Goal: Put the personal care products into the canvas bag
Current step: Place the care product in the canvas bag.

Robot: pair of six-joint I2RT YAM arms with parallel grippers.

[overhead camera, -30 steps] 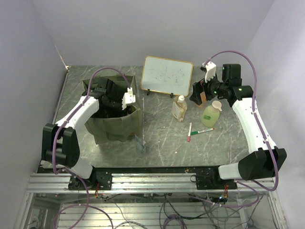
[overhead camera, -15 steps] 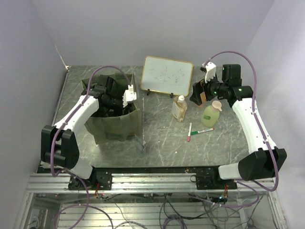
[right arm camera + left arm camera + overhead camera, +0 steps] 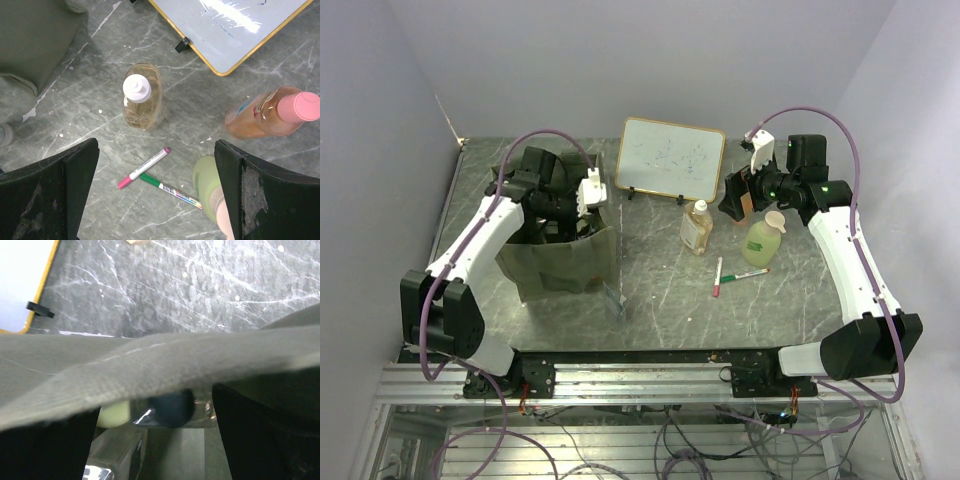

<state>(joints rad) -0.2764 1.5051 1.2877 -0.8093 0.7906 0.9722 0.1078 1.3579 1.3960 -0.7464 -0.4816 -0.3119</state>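
The left gripper hangs over the canvas bag, arm bent across its mouth. The rim crosses its spread, empty jaws, and a dark-capped bottle shows between them, inside. The right gripper hovers released over open tabletop. Ahead stand the amber bottle and the orange bottle, with the green bottle beside one finger.

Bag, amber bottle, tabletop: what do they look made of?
Bag: woven fabric, matte olive; its walls sag and crease.
Amber bottle: probably clear plastic, glossy; the liquid shows through, and the cap is white.
Tabletop: grey with white veins and a slight sheen; stone or marble-look laminate, cannot tell which.
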